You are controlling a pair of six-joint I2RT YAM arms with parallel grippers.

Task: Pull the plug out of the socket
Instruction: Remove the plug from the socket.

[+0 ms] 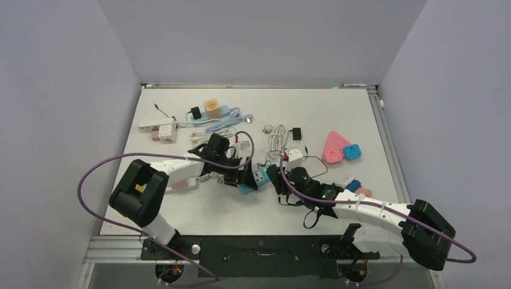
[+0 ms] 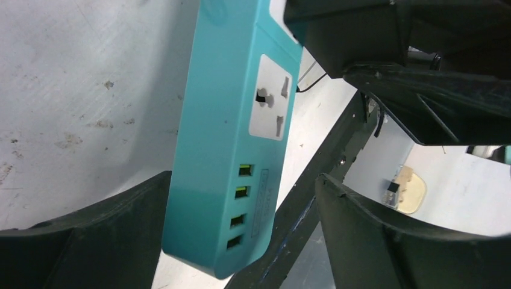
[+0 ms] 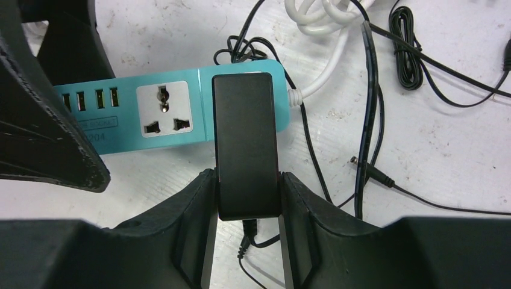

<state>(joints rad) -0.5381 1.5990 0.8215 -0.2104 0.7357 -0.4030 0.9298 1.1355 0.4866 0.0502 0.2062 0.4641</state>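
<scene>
Your right gripper clamps the black plug from both sides | plug sits in the end of the teal socket strip, held up off the table | your left gripper straddles the strip's USB end, jaws parted, one finger clear | white cable coils beyond.

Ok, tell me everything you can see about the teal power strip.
The teal power strip is a glossy plastic bar with rounded ends, held up off the white table. It has a row of USB ports, one free white universal socket, and a black adapter plugged in beside it. A white cord leaves that end. The right tool grips the adapter. The left tool straddles the USB end, one finger seemingly against its side.
</scene>
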